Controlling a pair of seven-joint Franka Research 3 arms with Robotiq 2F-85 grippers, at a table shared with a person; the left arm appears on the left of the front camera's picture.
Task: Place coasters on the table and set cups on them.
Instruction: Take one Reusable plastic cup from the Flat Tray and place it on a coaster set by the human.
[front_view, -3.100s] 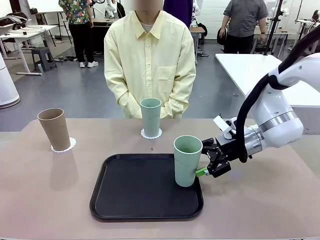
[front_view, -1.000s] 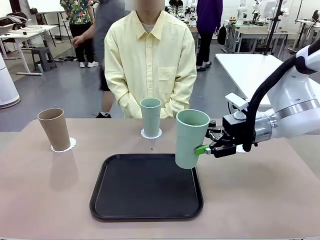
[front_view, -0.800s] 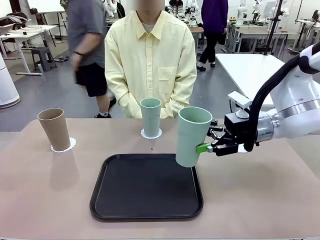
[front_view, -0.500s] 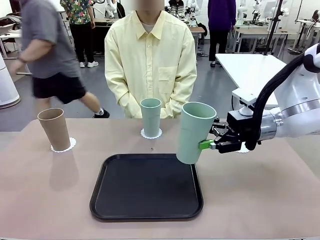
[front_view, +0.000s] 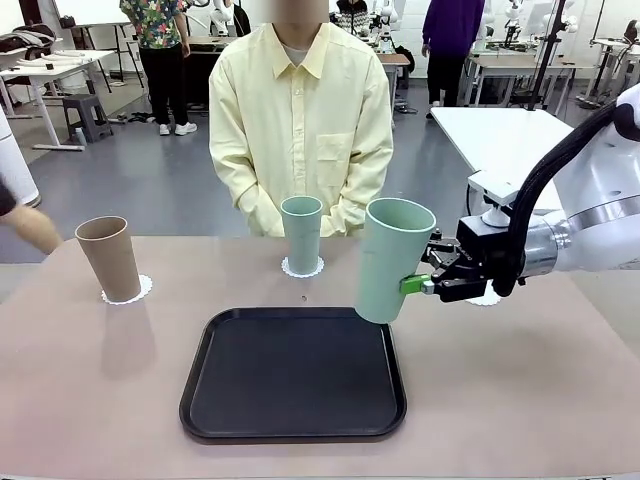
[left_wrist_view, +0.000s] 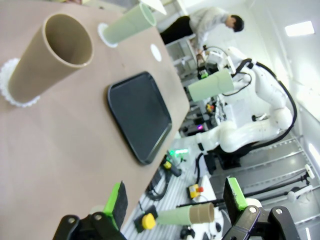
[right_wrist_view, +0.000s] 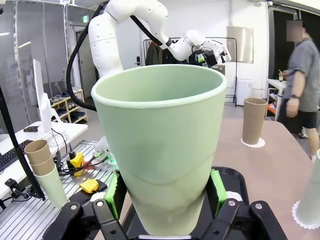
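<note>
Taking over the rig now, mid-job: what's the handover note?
Left gripper: open, holds nothing.
Right gripper: shut on a green cup, lifted off the tray near its far right corner.
Done: tan cup stands on the left coaster, other green cup on the middle coaster, both on the table.
Left: set the held cup on the bare third coaster, right of the tray.

Front camera looks across the table (front_view: 100, 400); all three views share the tray (front_view: 290, 375).

Behind the tray (front_view: 290, 380), left cup (front_view: 108, 258) and middle cup (front_view: 301, 232) stand on coasters (front_view: 141, 290); third cup (front_view: 393, 260) aloft rightward.
</note>
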